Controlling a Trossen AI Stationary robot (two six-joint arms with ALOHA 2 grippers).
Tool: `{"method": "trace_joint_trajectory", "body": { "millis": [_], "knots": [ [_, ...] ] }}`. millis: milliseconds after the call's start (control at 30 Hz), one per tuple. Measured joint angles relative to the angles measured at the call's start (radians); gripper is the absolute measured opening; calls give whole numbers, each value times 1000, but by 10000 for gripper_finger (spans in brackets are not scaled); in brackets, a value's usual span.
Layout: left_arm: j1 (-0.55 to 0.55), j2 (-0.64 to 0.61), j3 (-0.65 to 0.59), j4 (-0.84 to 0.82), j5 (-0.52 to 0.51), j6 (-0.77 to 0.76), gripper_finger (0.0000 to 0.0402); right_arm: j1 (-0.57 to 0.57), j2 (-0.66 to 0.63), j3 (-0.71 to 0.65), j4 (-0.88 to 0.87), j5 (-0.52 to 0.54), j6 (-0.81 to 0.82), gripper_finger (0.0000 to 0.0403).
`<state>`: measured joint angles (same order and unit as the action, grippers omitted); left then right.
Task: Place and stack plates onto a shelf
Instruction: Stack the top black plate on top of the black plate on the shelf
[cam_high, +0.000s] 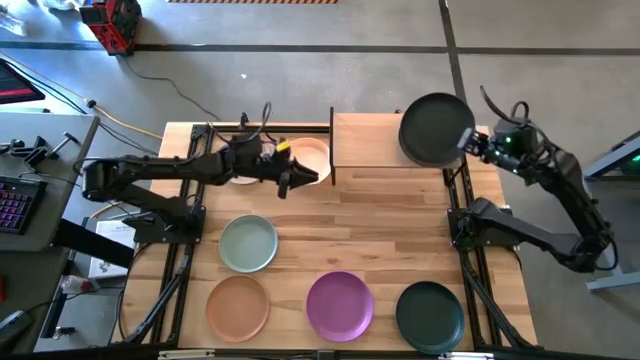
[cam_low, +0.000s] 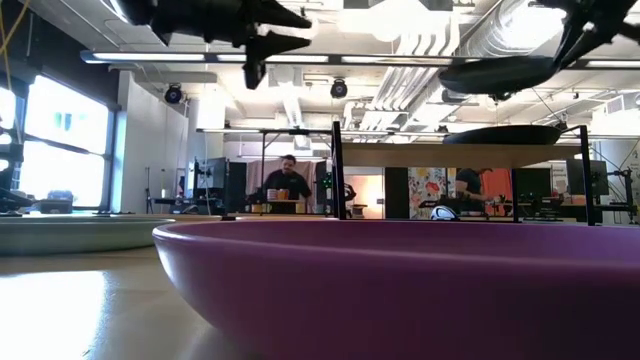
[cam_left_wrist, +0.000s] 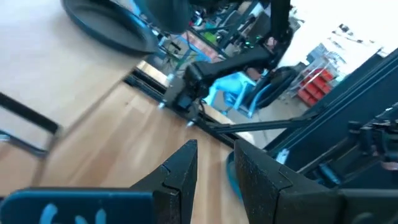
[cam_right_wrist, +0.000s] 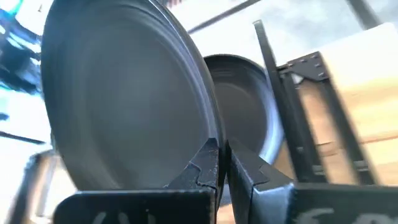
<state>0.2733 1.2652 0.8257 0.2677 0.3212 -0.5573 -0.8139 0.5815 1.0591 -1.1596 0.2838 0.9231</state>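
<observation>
My right gripper (cam_high: 466, 143) is shut on a black plate (cam_high: 437, 128) held over the right end of the shelf (cam_high: 365, 140), a light-wood board on thin black posts. In the low view a second dark plate (cam_low: 515, 135) lies on the shelf right under the held one (cam_low: 500, 70). My left gripper (cam_high: 290, 183) stands open with nothing between its fingers, above a beige plate (cam_high: 310, 158) just left of the shelf. On the tabletop lie a sage green plate (cam_high: 248, 243), a peach plate (cam_high: 238, 306), a purple plate (cam_high: 340, 305) and a dark green plate (cam_high: 430, 315). My right gripper pinches the black plate's rim (cam_right_wrist: 210, 134) between its two fingers, on the edge nearest the table's right side. The fingers come from the right, slanting down. The plate is lifted clear, a little tilted, above the shelf and the dark plate (cam_right_wrist: 245, 106) lying there.
A black post (cam_high: 332, 145) stands at the shelf's left end and black arm mounts (cam_high: 470, 225) flank the table. Bare wood lies between the shelf and the row of plates. People and desks show in the room beyond.
</observation>
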Motion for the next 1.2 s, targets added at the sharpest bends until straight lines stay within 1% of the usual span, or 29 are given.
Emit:
{"method": "trace_joint_trajectory", "body": {
  "millis": [100, 300, 433, 500, 767, 1000, 1200],
  "knots": [
    [33, -48, 0, -79, 0, 55, 94, 0, -30, -76, 58, -4, 82, 0],
    [84, -89, 0, -134, -7, 118, 94, 0, -28, -192, 120, 4, 258, 0],
    [108, -86, 0, -153, -7, 149, 94, 0, -23, -236, 176, 4, 340, 0],
    [115, -87, 0, -165, -7, 154, 94, 0, -23, -243, 174, 13, 372, 0],
    [133, -86, 0, -268, -6, 225, 94, 0, -1, -243, 136, 71, 451, 0],
    [133, -87, 0, -279, -6, 254, 94, 0, 61, -243, 132, 74, 465, 0],
    [133, -87, 0, -286, -6, 255, 94, 0, 87, -243, 132, 71, 465, 0]
  ]
}}
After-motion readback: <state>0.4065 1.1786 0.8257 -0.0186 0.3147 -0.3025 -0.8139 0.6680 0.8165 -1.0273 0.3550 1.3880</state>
